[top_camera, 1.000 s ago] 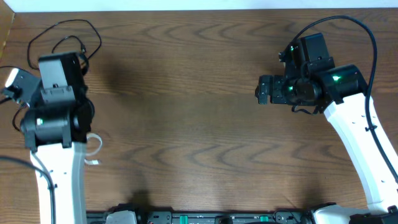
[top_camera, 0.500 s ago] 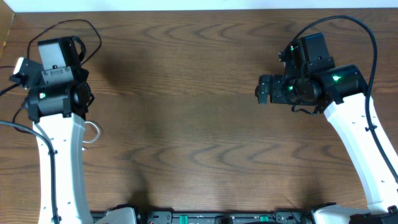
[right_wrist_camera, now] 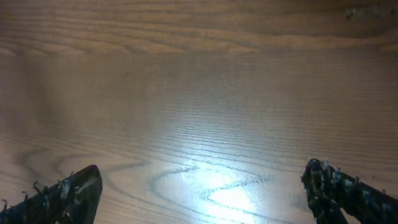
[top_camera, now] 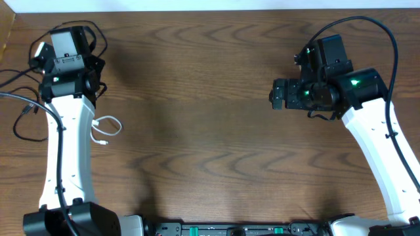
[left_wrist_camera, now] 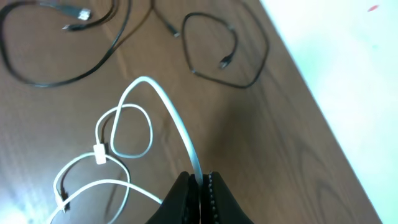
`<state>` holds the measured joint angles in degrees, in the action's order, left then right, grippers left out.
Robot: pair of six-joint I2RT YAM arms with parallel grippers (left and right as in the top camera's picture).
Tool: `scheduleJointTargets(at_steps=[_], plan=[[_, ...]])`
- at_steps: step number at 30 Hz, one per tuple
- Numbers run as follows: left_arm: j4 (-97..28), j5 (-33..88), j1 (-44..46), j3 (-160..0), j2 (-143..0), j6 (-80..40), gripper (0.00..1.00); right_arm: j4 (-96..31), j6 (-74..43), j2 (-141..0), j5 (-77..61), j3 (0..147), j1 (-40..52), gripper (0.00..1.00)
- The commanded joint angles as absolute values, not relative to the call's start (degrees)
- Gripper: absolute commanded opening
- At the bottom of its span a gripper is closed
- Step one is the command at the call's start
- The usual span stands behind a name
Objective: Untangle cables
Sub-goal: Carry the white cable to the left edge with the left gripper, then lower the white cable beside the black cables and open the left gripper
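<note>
Left wrist camera shows the left gripper (left_wrist_camera: 200,182) pinched shut on the white cable (left_wrist_camera: 176,117). The cable rises from between the dark fingertips, arches over and drops onto the table (left_wrist_camera: 267,143) in a few loose loops. One of its ends lies at the lower left, close to the frame edge.

Two black cords lie farther up, apart from the white one. The smaller black cable (left_wrist_camera: 232,50) curls in a loop near the table's edge. The larger black cable (left_wrist_camera: 50,85) sweeps wide at the upper left and is cut off by the top of the frame. Whether these two cross up there I cannot tell.

Overhead, the left gripper's fingers are hidden under the wrist housing near the far left corner. Only a short curl of white cable (top_camera: 108,124) shows beside the arm.

The right gripper (right_wrist_camera: 200,179) hangs over bare wood well to the right, jaws spread wide with nothing between them. Only its fingertips (right_wrist_camera: 74,190) enter the frame's lower corners.
</note>
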<state>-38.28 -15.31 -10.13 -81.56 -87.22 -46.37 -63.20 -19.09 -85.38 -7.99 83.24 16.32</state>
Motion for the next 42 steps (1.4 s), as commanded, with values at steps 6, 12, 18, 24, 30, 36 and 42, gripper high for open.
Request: scheduleJointTargets(at_steps=[6,12,18,24,30,36,42], plan=[[-35.3,-16.1,-12.2,-82.0,-91.4,-42.0,0.07,-63.0,-19.7,-84.8,-7.7,83.0,16.2,0.99],[-37.0,-16.1,-12.5,-82.0,-95.3,-41.7,0.08,-62.8,-19.7,-84.8,-7.7,83.0,16.2,0.99],[-38.4,-16.1,-12.6,-81.9,-99.4,-41.4,0.08,-62.8,-19.7,-84.8,-7.7,82.9,16.2,0.99],[-40.4,-19.4,-12.6,-81.9,-102.8,-41.3,0.08,-62.8,-19.7,-84.8,-7.7,81.7,16.2,0.99],[-41.9,-20.6,-12.7,-81.8,-104.8,-41.3,0.15,-62.1,-19.7,-84.8,-7.7,80.4,16.2,0.99],[-42.9,-20.6,-12.7,-81.5,-106.0,-41.3,0.17,-61.7,-19.7,-84.8,-8.3,80.4,16.2,0.99],[-45.0,-20.6,-12.7,-81.1,-107.3,-41.3,0.46,-61.7,-19.7,-84.8,-8.5,80.4,16.2,0.99]])
